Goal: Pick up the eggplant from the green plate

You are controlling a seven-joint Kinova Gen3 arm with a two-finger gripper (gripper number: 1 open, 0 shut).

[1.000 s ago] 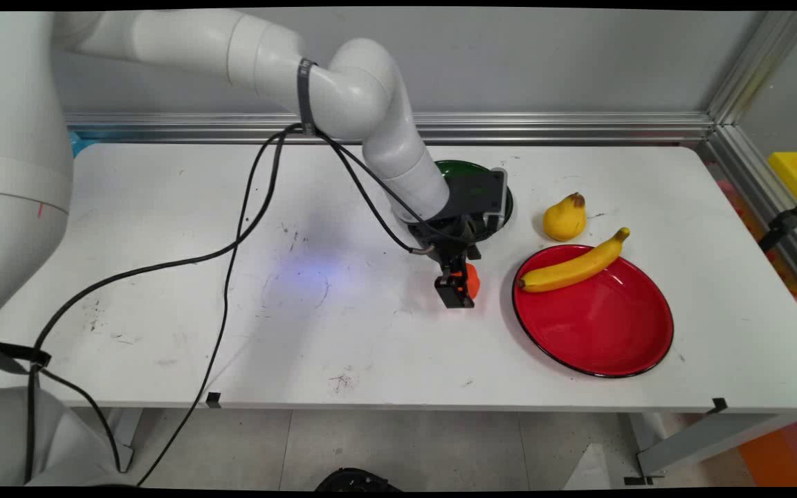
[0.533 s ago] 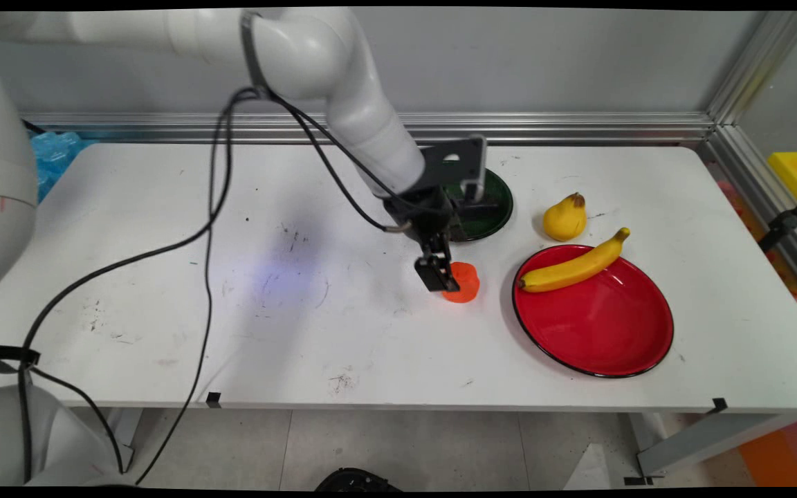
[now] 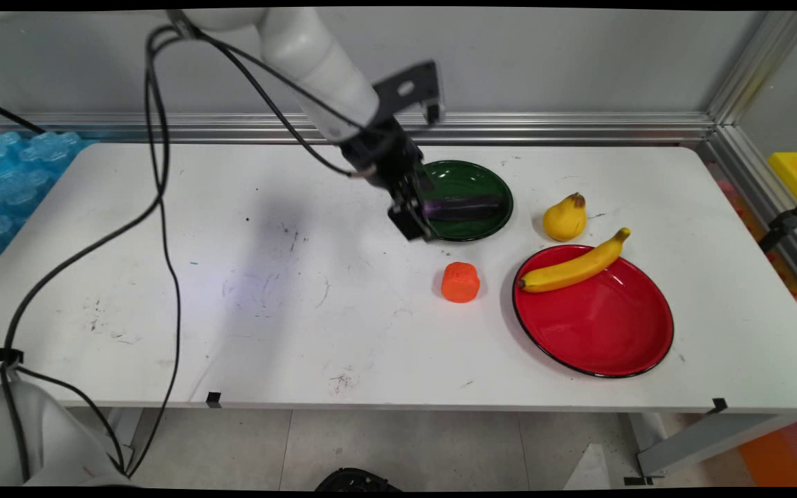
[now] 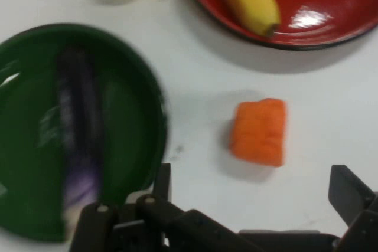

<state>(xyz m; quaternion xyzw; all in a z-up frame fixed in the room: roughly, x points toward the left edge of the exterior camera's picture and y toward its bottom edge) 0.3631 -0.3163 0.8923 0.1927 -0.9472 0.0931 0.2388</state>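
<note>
Nearest to me, the red plate (image 3: 596,332) sat on the white table (image 3: 232,332) with a banana (image 3: 571,266) lying across its far edge. Just left of it I saw a small orange pumpkin-shaped toy (image 3: 460,282), alone on the table. Farther back, my gripper (image 3: 414,223) hung in the air with its fingers spread wide and nothing between them, beside the green plate (image 3: 478,187) that held a purple eggplant (image 3: 461,207). A yellow pear (image 3: 565,217) stood right of that plate.
</note>
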